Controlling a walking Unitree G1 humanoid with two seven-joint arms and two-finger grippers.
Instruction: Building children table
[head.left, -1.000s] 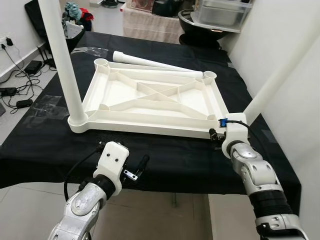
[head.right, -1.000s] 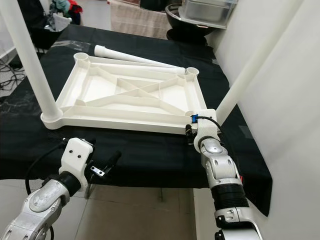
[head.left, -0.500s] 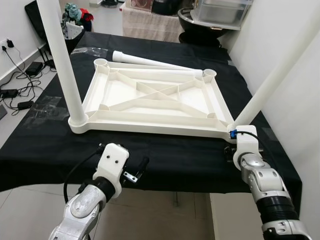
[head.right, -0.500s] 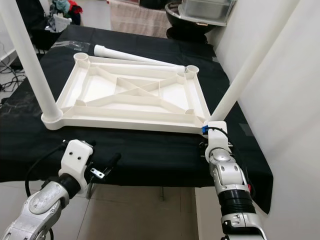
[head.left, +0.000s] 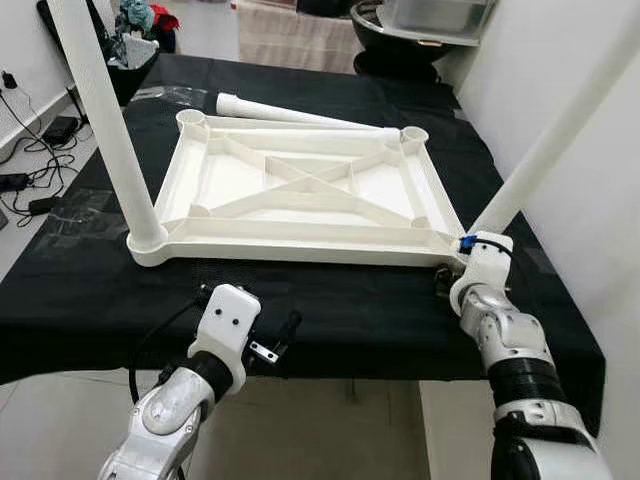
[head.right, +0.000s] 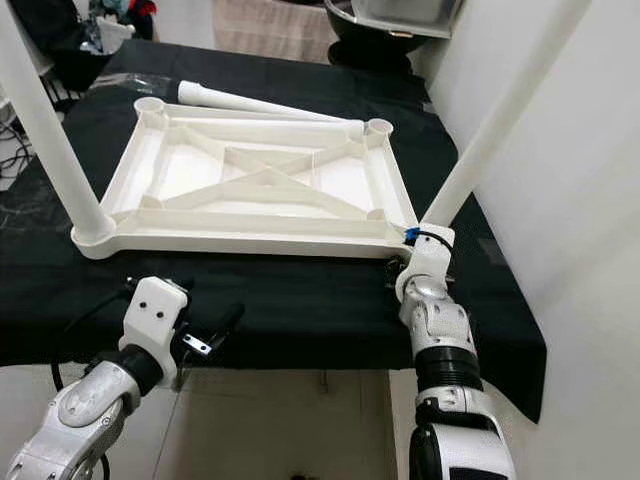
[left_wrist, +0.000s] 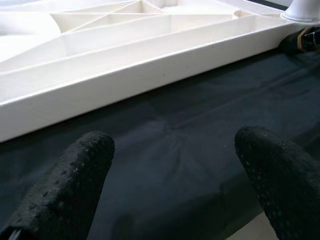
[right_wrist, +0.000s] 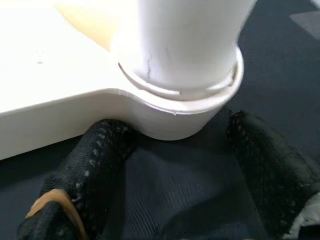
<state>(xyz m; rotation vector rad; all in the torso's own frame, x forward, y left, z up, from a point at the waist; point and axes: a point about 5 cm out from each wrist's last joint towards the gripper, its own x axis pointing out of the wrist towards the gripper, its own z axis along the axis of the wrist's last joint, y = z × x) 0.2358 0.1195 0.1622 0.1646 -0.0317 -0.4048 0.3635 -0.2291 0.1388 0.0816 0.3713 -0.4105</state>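
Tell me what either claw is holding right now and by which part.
Nothing is clamped. The right claw stands open around the tabletop's corner socket, under the fitted leg. The left claw is open over the black cloth.

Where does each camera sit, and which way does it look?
Head views: from the head, down at the upturned tabletop on the black cloth; both arms show.
Left wrist view: along the open left gripper, toward the tabletop's side.
Right wrist view: along the open right gripper, at the corner socket holding a leg.
All share the tabletop.
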